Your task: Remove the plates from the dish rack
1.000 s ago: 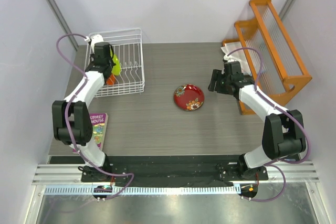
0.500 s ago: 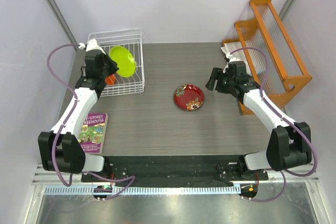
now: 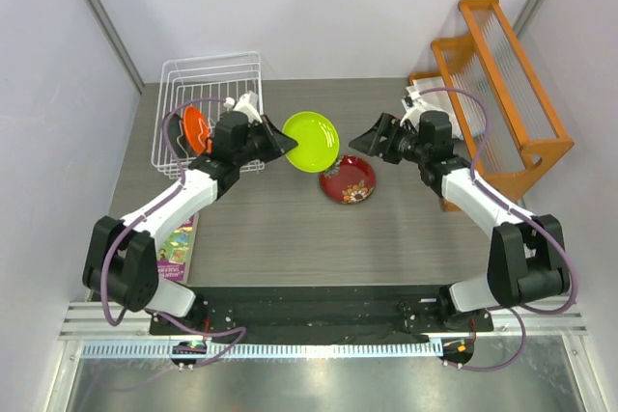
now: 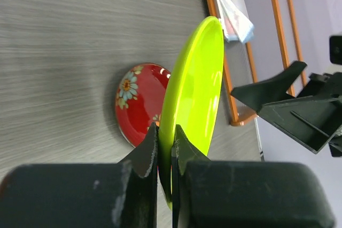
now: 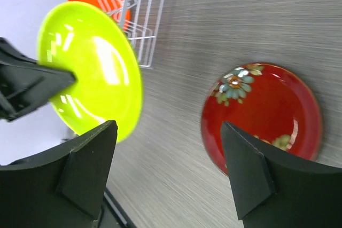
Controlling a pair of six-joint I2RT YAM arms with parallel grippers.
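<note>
The lime green plate (image 3: 311, 140) is out of the dish rack (image 3: 208, 74); a second ago it stood in the wires at 10 o'clock on the worktop (image 3: 290, 238), half a second ago it was lifted just above them, and now it hangs over the middle of the worktop, at 11 o'clock from the dark red plate (image 3: 348, 178) that already lies flat there. The left gripper (image 3: 278, 145) is clenched on the plate's rim; the right gripper (image 3: 370, 138) has swung in from 3 o'clock and spread its fingers wide, holding nothing. By my reading this means a second plate is nearly unloaded, either by a handover or by a set-down beside the red one (which of the two, the pictures do not settle).

The overhead view shows the layout: the two grippers face each other across the green plate, with the right one near but apart from it; the orange plate (image 3: 196, 127) is left in the rack. The left wrist view shows what the overhead cannot, namely the pinch itself: the plate stands edge-on with its rim caught between the closed fingers. The right wrist view shows the plate's glossy face tilted towards it, the open space between its own fingers, and the orange plate upright in the wires behind.
</note>
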